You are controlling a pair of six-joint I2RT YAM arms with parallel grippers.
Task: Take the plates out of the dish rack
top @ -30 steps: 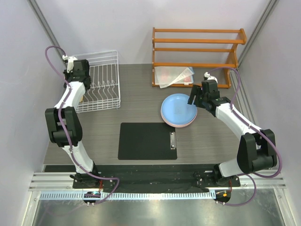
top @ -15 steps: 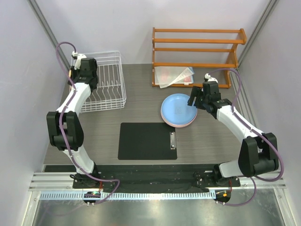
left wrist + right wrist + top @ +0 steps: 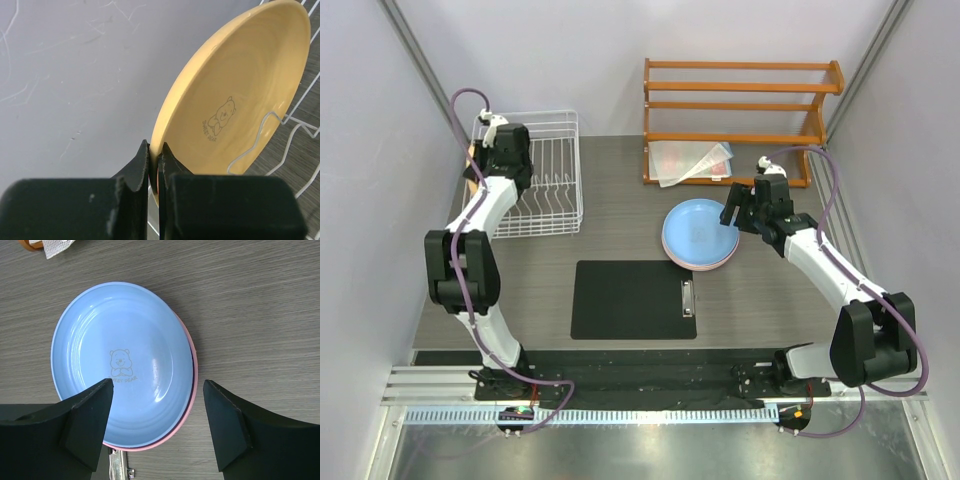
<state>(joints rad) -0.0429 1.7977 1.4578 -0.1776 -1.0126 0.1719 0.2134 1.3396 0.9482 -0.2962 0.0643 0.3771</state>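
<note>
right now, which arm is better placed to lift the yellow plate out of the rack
Left. The left tool is shut on the yellow plate at its rim, at the dish rack. The right tool hangs open over the blue plate, far from the rack.

Lab test cell: bare grey walls (image 3: 570,40), aluminium rails (image 3: 650,390) edging the table (image 3: 620,205).

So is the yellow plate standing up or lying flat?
Standing up on its edge. The yellow plate is tilted upright next to the dish rack wires, and the left claw pinches its rim.
</note>
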